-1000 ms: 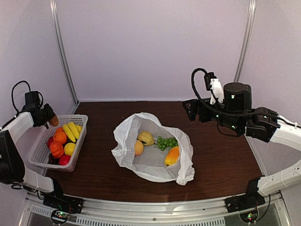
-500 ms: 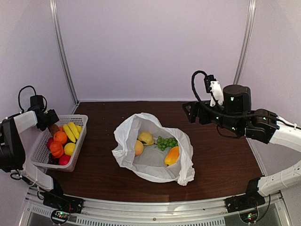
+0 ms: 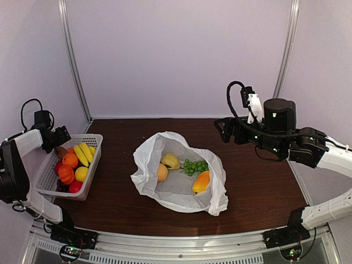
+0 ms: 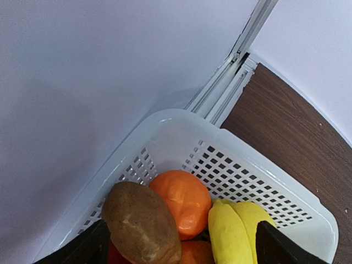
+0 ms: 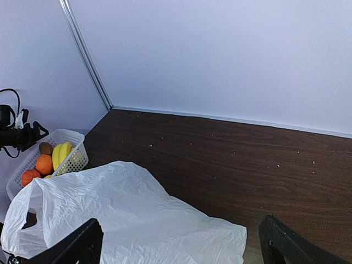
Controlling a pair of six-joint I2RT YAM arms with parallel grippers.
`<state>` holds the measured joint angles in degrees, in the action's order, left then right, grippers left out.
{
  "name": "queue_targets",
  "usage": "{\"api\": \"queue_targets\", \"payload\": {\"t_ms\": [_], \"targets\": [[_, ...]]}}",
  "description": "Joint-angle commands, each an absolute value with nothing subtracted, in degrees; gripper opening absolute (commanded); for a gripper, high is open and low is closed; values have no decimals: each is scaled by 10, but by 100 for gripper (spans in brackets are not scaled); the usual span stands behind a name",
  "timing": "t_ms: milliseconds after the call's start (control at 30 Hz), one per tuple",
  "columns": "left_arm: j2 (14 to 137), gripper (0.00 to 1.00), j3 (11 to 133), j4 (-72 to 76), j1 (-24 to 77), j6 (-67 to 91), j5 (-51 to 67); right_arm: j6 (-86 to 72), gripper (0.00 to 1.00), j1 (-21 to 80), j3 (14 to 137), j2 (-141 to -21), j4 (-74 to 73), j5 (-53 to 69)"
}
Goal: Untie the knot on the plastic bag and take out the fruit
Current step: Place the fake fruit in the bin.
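Inside plastic bag (image 3: 144, 165): lemon (image 3: 170, 160), peach (image 3: 161, 172), grapes (image 3: 194, 166), mango (image 3: 201, 182); basket (image 3: 94, 163): bananas (image 3: 84, 153), potato (image 4: 142, 223).

Tabletop (image 3: 258, 187): I have the plastic bag (image 3: 144, 165) lying near the middle and the basket (image 3: 92, 168) at the left edge, well apart from it.
Bag contents: lemon (image 3: 171, 160) farthest back, peach (image 3: 161, 172) just left of it and nearer me, grape bunch (image 3: 195, 166) right of the lemon, mango (image 3: 201, 181) just before the grapes.
Basket contents: potato (image 4: 142, 223) on top at the far end, bananas (image 4: 234, 234) to its right along the wall.
Left jaws: I see them above the basket's far corner.
Right jaws: over the far right tabletop, well apart from the bag.
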<state>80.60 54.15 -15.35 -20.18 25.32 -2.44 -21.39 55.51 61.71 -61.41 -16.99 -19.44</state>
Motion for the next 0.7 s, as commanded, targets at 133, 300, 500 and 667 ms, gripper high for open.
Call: {"api": "queue_targets", "payload": {"t_ms": [133, 300, 500, 667], "targets": [[732, 93, 579, -212, -195, 192, 111, -203, 99, 552, 616, -607, -181, -178], [707, 94, 610, -305, -91, 150, 138, -185, 96, 553, 617, -611, -194, -150], [658, 93, 597, -318, 68, 173, 182, -182, 92, 556, 621, -609, -196, -124], [632, 93, 591, -302, 205, 205, 228, -184, 92, 566, 624, -613, -193, -113]]}}
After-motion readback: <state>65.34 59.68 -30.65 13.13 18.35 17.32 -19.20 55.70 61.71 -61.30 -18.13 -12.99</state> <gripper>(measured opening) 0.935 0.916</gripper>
